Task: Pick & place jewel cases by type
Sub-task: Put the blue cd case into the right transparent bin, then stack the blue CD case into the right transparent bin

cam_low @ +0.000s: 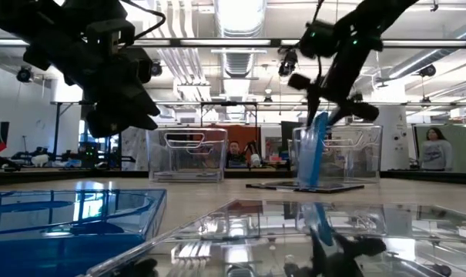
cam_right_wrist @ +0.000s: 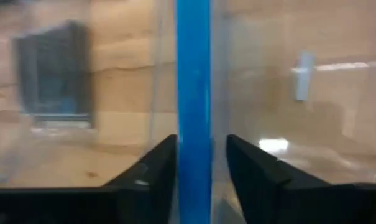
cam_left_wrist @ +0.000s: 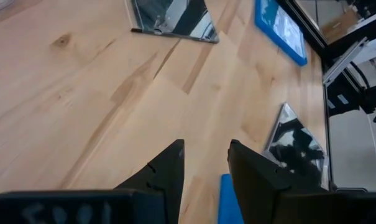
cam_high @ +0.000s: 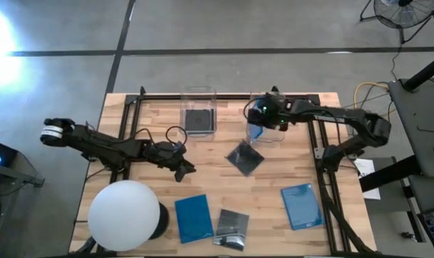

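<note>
Leftmost on the table (cam_high: 152, 129) sits the big white sphere (cam_high: 123, 215), and above it the left gripper (cam_high: 184, 170) waits low over bare wood, its fingers (cam_left_wrist: 169, 171) a narrow gap apart with nothing between them. Just beside the sphere lies a blue jewel case (cam_high: 193, 218), flat, then a dark jewel case (cam_high: 232, 228) near the front edge. Farther back stands the left clear bin (cam_high: 199, 111) with a dark case (cam_high: 199, 120) already lying in it. Toward the middle of the table another dark case (cam_high: 243, 157) lies turned like a diamond.

Right of that is the step in hand — the right gripper (cam_high: 263, 115) hangs over the right clear bin (cam_high: 270, 136), letting go of a blue case (cam_right_wrist: 194, 93) on edge, upright. From the low view the case (cam_low: 319, 150) seems to stand at or just inside the bin's near wall; whether it has fully cleared the rim I cannot tell. To finish well, I judge the case should be squarely over the bin's opening, its bottom edge close to the floor, as the fingers part gently so it tips flat instead of catching the wall or bouncing out. Blue belongs here, dark in the other bin.

Farthest right, a last blue case (cam_high: 301, 206) lies flat, well apart from the bins.

No brand, label or readable writing shows on the cases or bins — only blurred, illegible marks on the left wrist housing.
</note>
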Robot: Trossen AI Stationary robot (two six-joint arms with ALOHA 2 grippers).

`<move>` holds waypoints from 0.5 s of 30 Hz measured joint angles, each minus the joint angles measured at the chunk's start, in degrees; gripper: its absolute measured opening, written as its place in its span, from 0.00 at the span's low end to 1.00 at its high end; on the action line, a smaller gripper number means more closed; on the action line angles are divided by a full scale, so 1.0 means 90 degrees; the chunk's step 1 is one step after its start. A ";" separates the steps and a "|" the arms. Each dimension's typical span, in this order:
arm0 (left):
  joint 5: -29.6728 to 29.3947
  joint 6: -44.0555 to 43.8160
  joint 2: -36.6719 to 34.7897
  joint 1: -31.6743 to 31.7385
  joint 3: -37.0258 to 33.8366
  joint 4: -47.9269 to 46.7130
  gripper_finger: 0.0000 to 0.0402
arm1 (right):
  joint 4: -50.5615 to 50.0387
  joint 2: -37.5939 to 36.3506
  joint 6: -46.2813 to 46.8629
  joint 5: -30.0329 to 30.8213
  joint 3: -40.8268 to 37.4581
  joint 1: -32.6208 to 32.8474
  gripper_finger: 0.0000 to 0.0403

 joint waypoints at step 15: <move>0.0254 -0.0045 0.0048 -0.0037 0.0000 -0.0023 0.26 | -0.4421 -0.0705 0.0255 0.0639 0.1676 0.3241 0.77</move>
